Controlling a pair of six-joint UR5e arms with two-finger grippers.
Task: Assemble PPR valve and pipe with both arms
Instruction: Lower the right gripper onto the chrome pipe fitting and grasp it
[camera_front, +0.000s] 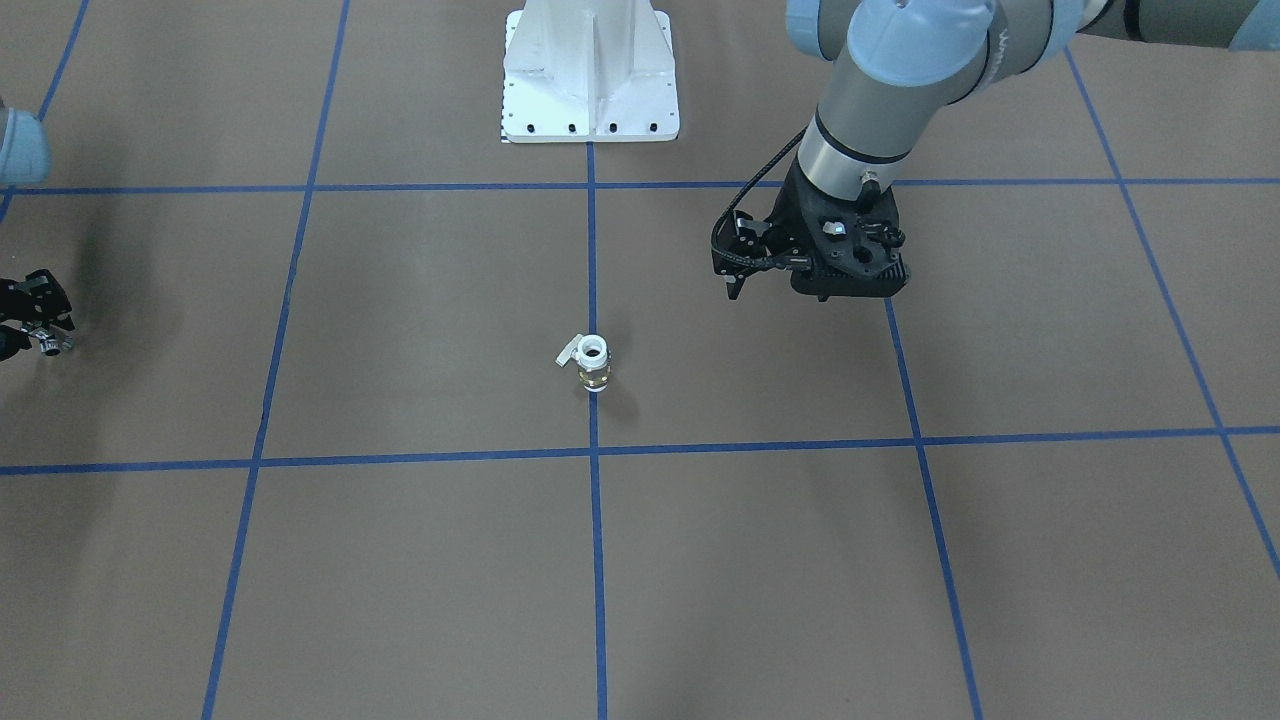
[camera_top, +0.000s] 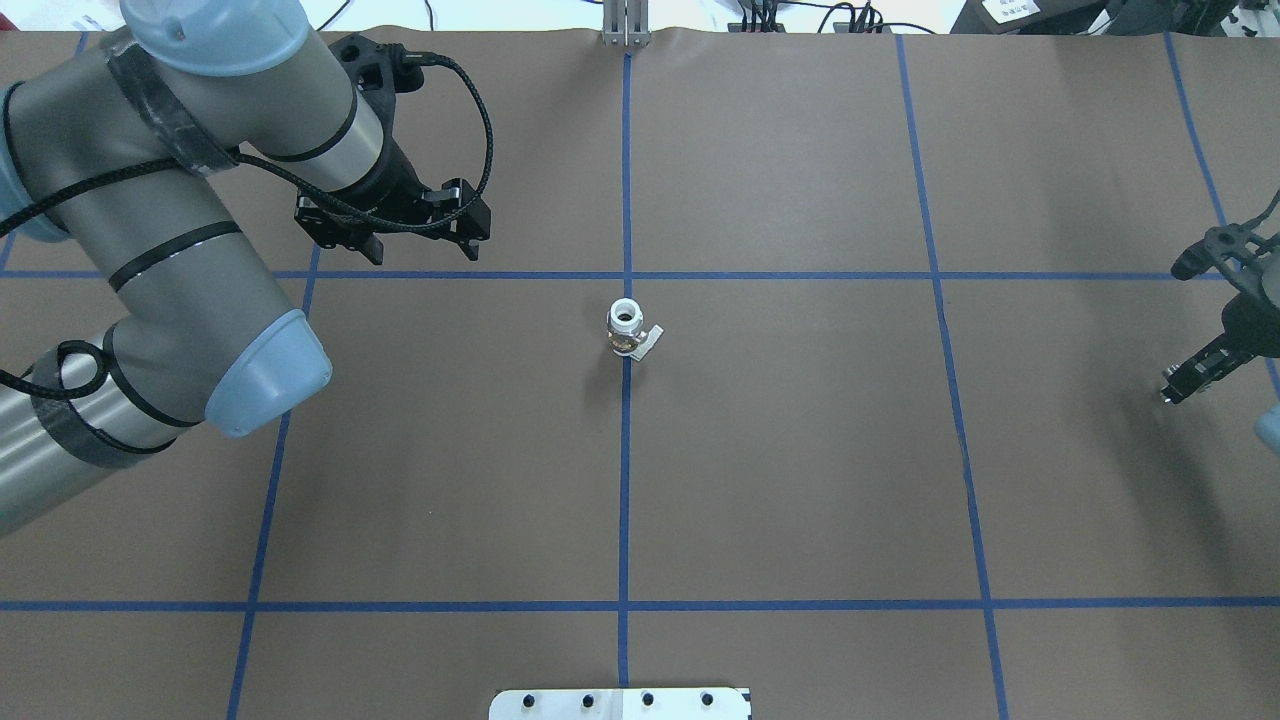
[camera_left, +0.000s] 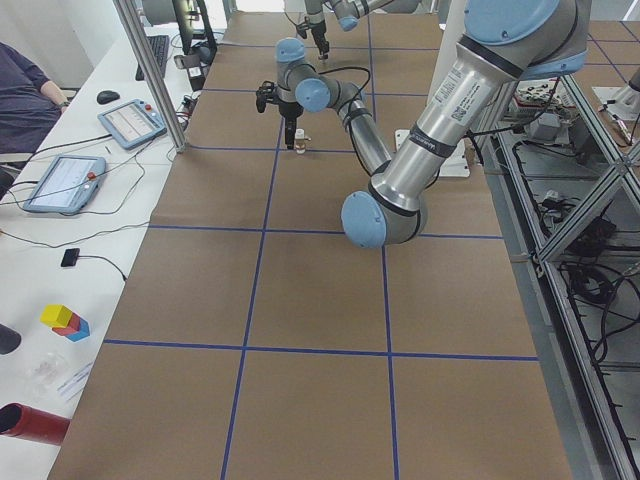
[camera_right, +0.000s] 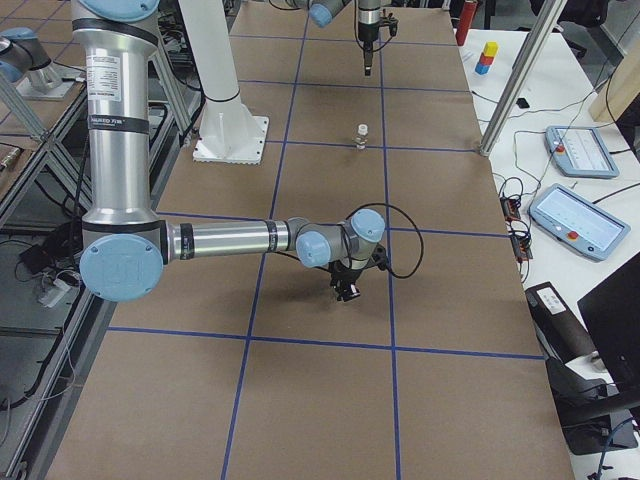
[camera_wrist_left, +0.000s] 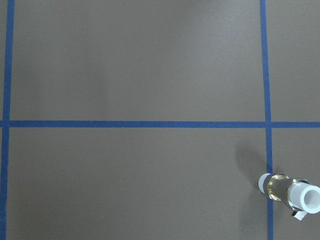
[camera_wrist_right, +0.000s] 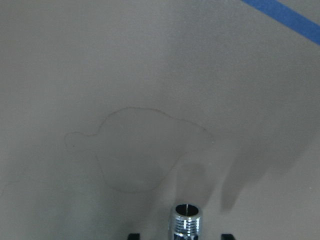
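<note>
Your right gripper (camera_top: 1175, 385) is closing around the pipe (camera_wrist_right: 185, 222); left gripper (camera_top: 420, 250), jaws apart, hovers 10 o'clock of the ungrasped PPR valve (camera_top: 627, 328).

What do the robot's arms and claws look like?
The left arm and right arm are silver tubes with grey joints, light-blue caps and black rings. The left claw and right claw are black, and black cables loop along the left arm.
</note>
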